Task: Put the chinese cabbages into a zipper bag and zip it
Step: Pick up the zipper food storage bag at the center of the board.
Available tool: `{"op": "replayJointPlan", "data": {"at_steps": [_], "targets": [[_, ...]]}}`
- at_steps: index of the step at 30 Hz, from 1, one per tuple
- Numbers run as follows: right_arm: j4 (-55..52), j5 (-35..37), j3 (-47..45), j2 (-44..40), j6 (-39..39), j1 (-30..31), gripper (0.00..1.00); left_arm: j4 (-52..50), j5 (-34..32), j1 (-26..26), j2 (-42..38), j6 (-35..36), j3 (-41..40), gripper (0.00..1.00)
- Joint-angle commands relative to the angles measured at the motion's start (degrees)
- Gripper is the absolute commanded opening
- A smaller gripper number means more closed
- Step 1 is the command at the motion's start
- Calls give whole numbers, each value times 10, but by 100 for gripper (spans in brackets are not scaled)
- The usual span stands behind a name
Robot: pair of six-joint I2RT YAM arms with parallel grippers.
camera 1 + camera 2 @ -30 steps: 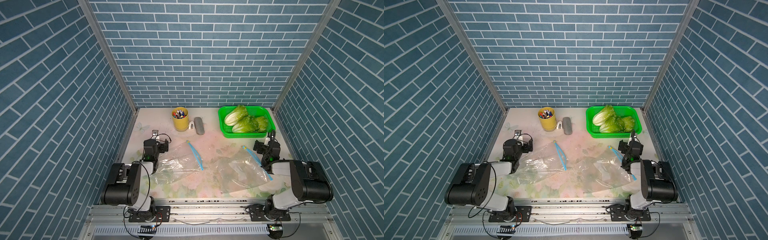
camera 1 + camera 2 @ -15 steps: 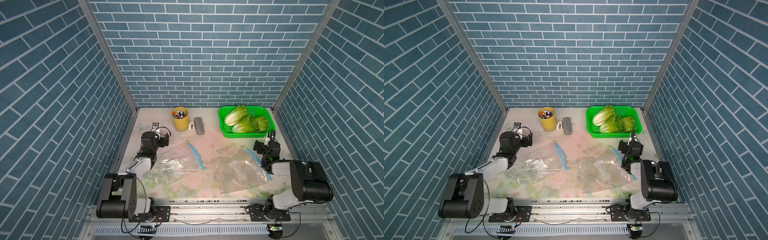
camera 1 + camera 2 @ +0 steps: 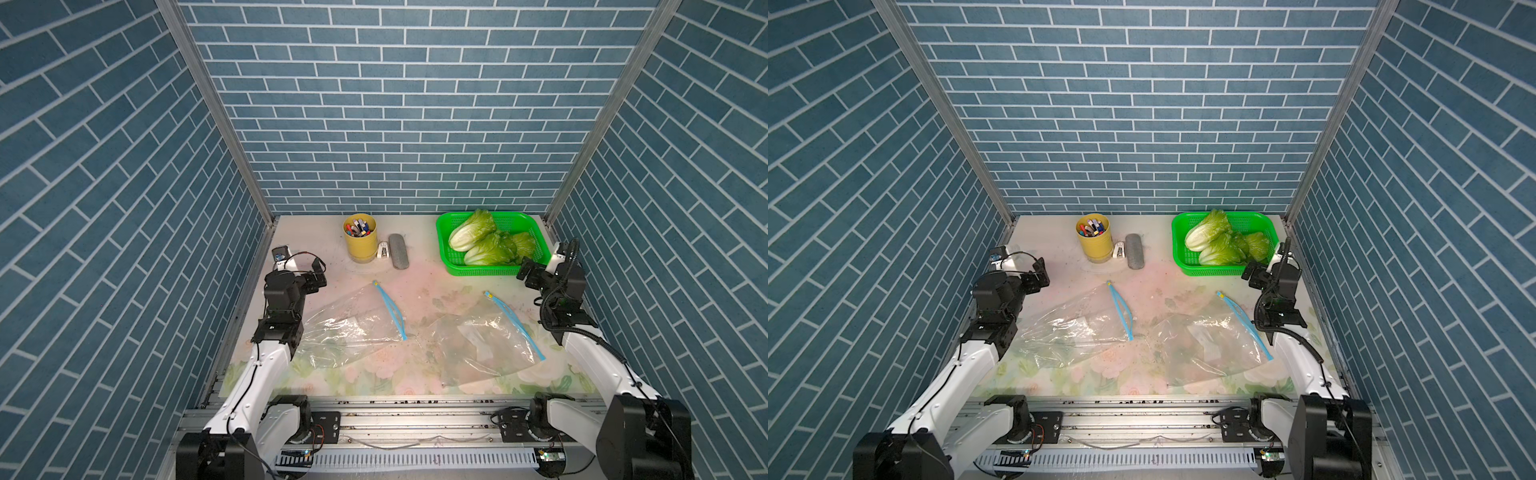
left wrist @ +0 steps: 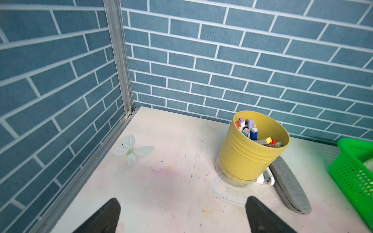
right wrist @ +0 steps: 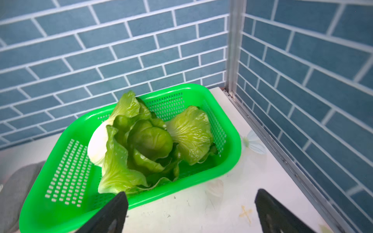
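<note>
Glossy green plastic basket (image 5: 232, 129), clear crinkled plastic bags (image 3: 349, 328), matt tablecloth (image 3: 436, 286).

chinese cabbages (image 3: 486, 249): piled in green basket (image 3: 482, 272) | zipper bag (image 3: 353, 328), second bag (image 3: 486, 345): both flat, empty

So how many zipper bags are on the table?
2, both flat: the left zipper bag on the robot's left side, the right zipper bag on its right. None seems hidden.

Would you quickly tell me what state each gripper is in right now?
Left gripper: open, holding nothing.
Right gripper: open, holding nothing.
</note>
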Motion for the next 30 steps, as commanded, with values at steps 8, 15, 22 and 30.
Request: {"op": "replayJointPlan", "data": {"at_steps": [8,15,22,30], "targets": [[-259,-41,59,-7,146,-4,99,-210,-62,3,-38,-177,29,99],[-308,-105,88,24,130,37,99,-345,-70,-58,-68,-208,65,99],[-337,-170,135,55,109,129,99,-476,-134,-179,-78,-277,98,99],[-328,-231,158,86,133,210,99,-596,-171,-266,-70,-404,85,99]]}}
